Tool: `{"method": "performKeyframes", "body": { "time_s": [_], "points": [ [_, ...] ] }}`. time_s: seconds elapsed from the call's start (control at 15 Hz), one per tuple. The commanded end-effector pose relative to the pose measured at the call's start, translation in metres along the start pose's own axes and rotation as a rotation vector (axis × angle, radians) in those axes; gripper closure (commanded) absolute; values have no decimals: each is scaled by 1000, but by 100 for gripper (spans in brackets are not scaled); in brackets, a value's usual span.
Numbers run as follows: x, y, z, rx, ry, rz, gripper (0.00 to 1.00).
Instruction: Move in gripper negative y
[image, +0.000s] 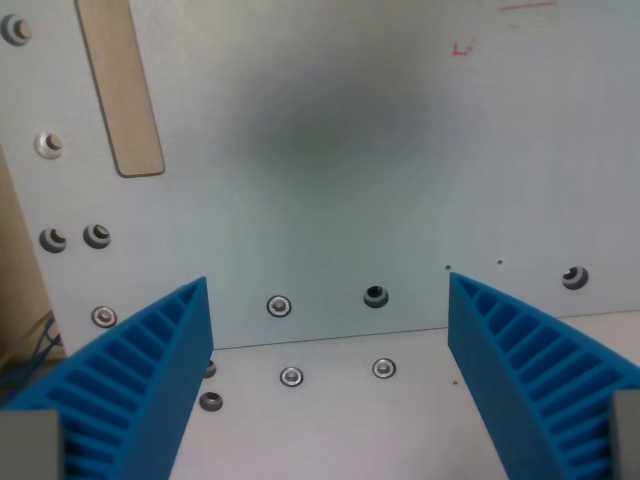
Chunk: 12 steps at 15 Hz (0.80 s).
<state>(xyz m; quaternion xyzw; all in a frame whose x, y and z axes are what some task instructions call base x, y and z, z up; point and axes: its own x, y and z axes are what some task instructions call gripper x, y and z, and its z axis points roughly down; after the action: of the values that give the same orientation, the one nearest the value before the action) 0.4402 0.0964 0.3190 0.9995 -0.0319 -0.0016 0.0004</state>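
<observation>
My gripper (328, 282) is open and empty; its two blue ribbed fingers (150, 370) rise from the lower left and lower right of the wrist view, wide apart. Between and beyond them lies a pale grey metal plate (330, 170) with several bolts (279, 306) and holes (375, 296). A seam (330, 340) runs across the plate just below the fingertips. Nothing is held between the fingers.
Tan wood shows through a slot in the plate at the upper left. A wooden edge (18, 270) and dark cables (30, 350) show at the far left. Red marks (462, 47) sit at the upper right. More bolts (384, 368) lie below the seam.
</observation>
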Motion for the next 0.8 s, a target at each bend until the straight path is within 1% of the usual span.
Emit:
{"method": "performKeyframes", "body": {
  "time_s": [0.07,0.8],
  "points": [
    [5,-15,-1,-3,-3,14,0],
    [6,-70,-1,-3,-3,14,0]
  ]
}}
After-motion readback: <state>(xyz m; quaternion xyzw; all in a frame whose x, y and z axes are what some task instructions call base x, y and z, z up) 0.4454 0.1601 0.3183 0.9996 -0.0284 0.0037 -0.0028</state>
